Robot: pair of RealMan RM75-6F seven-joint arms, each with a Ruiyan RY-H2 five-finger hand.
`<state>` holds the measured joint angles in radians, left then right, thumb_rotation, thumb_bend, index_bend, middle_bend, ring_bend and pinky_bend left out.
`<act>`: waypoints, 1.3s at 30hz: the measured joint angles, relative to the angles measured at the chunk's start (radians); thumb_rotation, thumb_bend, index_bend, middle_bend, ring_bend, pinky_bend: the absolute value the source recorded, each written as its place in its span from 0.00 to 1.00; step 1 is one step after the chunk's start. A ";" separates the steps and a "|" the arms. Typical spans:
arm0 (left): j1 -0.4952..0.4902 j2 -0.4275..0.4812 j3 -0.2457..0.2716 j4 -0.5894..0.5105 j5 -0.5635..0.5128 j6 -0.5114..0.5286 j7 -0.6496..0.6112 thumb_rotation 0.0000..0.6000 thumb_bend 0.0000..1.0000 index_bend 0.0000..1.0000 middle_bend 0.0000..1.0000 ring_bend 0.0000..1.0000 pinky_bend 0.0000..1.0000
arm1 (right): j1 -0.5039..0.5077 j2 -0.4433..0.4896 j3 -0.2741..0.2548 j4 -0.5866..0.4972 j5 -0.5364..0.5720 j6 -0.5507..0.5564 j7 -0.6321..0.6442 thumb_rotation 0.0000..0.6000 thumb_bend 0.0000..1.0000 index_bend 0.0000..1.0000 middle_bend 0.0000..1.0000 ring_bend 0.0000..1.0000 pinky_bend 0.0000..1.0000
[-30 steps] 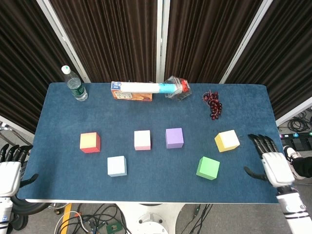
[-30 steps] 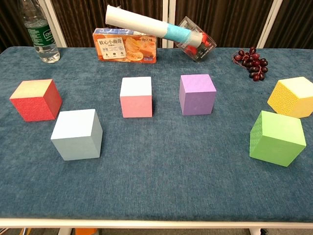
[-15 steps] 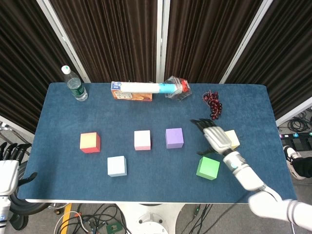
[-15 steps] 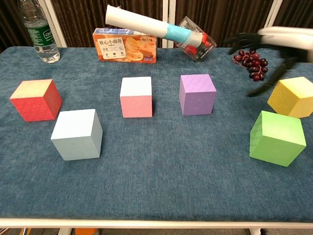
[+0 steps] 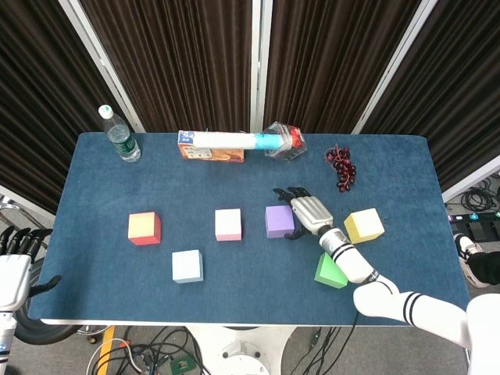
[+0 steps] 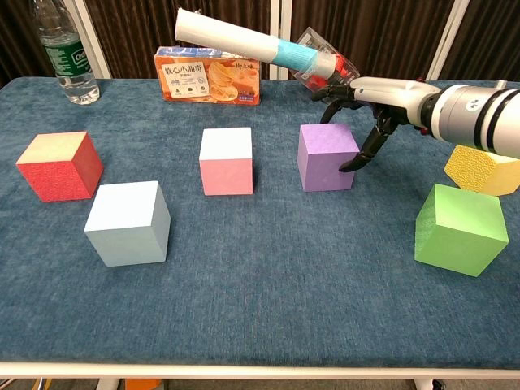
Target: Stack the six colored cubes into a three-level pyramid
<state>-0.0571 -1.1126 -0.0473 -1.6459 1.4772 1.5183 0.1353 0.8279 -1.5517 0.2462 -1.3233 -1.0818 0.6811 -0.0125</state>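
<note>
Six cubes sit apart on the blue table (image 5: 101,168), none stacked. The red cube (image 5: 144,228) is farthest left, with the light-blue cube (image 5: 187,266) nearer the front edge beside it. The pink cube (image 5: 228,224) and the purple cube (image 5: 279,221) stand side by side in the middle. The yellow cube (image 5: 364,225) lies to the right, and the green cube (image 5: 331,270) sits in front of it, partly covered by the right forearm in the head view.

The right hand (image 6: 366,110) reaches in from the right and hangs at the purple cube's right side, fingers spread and curved downward, holding nothing. In the chest view its thumb tip lies against or just beside the cube's right face; whether it touches cannot be told. The other fingers (image 6: 335,97) arch above the cube's back right corner.

The left hand (image 5: 14,266) stays off the table's left front corner, fingers apart and empty.

Along the back edge stand a bottle (image 5: 119,135), an orange box (image 6: 210,75) with a roll (image 6: 244,39) lying across it, a clear tub (image 6: 329,65) and grapes (image 5: 341,167).
</note>
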 measured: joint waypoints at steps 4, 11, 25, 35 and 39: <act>-0.002 0.002 -0.001 0.001 -0.003 -0.004 -0.005 1.00 0.07 0.18 0.18 0.12 0.06 | 0.005 -0.039 0.001 0.044 -0.002 0.014 0.014 1.00 0.19 0.08 0.36 0.01 0.00; -0.001 0.002 0.000 0.004 -0.002 -0.004 -0.014 1.00 0.07 0.18 0.18 0.12 0.06 | -0.002 -0.067 0.005 0.052 -0.052 0.071 0.068 1.00 0.23 0.13 0.44 0.06 0.00; -0.007 0.005 0.001 0.014 -0.005 -0.019 -0.031 1.00 0.07 0.18 0.18 0.12 0.06 | 0.042 -0.133 0.028 0.021 0.052 0.080 -0.044 1.00 0.23 0.13 0.40 0.06 0.00; -0.010 -0.001 0.002 0.044 -0.005 -0.025 -0.065 1.00 0.07 0.18 0.18 0.12 0.06 | 0.072 -0.185 0.032 0.026 0.138 0.102 -0.141 1.00 0.23 0.13 0.37 0.05 0.00; -0.009 -0.003 0.003 0.053 -0.003 -0.025 -0.075 1.00 0.07 0.17 0.18 0.12 0.06 | 0.080 -0.200 0.035 0.029 0.154 0.113 -0.159 1.00 0.23 0.13 0.37 0.05 0.00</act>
<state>-0.0665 -1.1156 -0.0443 -1.5929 1.4745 1.4932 0.0604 0.9076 -1.7516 0.2810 -1.2945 -0.9278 0.7942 -0.1716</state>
